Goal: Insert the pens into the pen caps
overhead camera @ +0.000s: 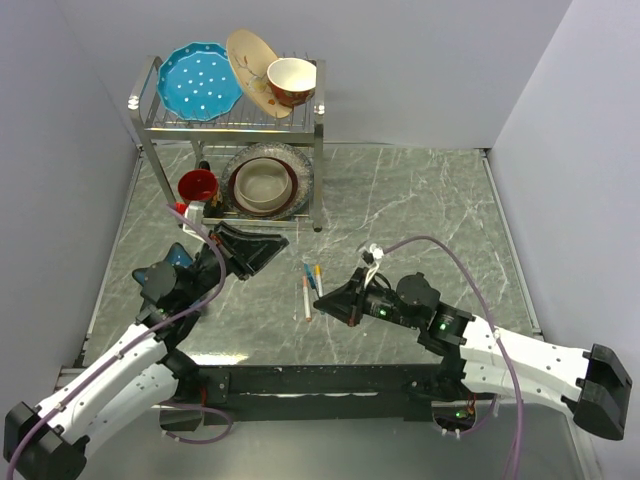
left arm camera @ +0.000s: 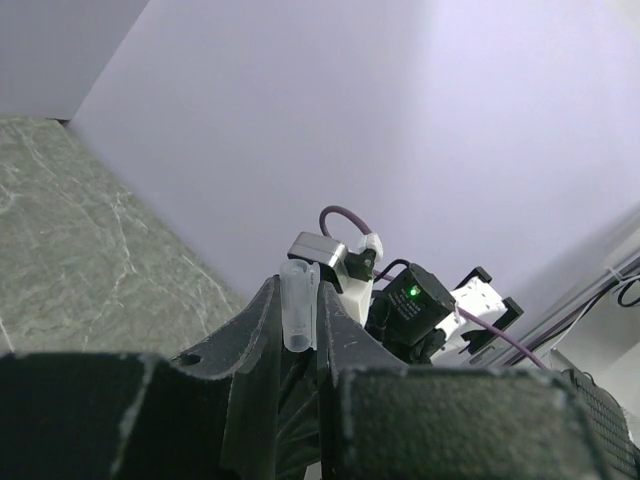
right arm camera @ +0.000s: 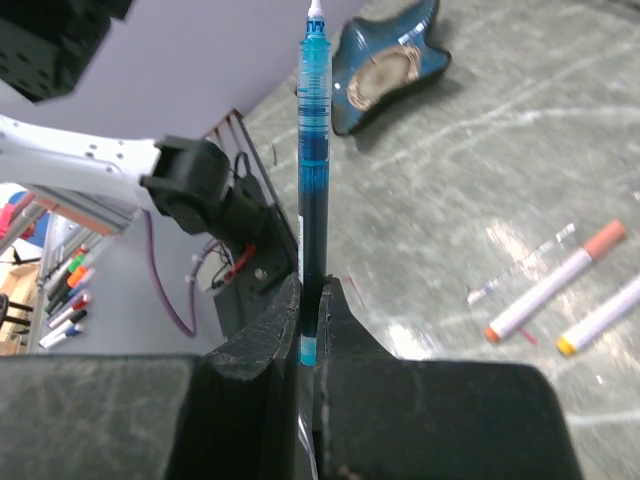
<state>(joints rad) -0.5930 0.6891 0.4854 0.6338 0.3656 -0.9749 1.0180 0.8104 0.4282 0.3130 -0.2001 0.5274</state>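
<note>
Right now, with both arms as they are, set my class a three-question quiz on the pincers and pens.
1. True or false: the right pincer grips the translucent blue stick pen.
2. The left pincer holds: A) a spoon B) a clear stubby plastic cap C) nothing.
3. Fill in: ___ white-barrelled stick pens lie on the grey marbled table.
Key: 1 true; 2 B; 3 two.

yellow-ended pen (right arm camera: pixel 605 318) runs off the right edge; base of clear cap (left arm camera: pixel 299 310) hidden inside left pincer (left arm camera: pixel 298 285).
</note>
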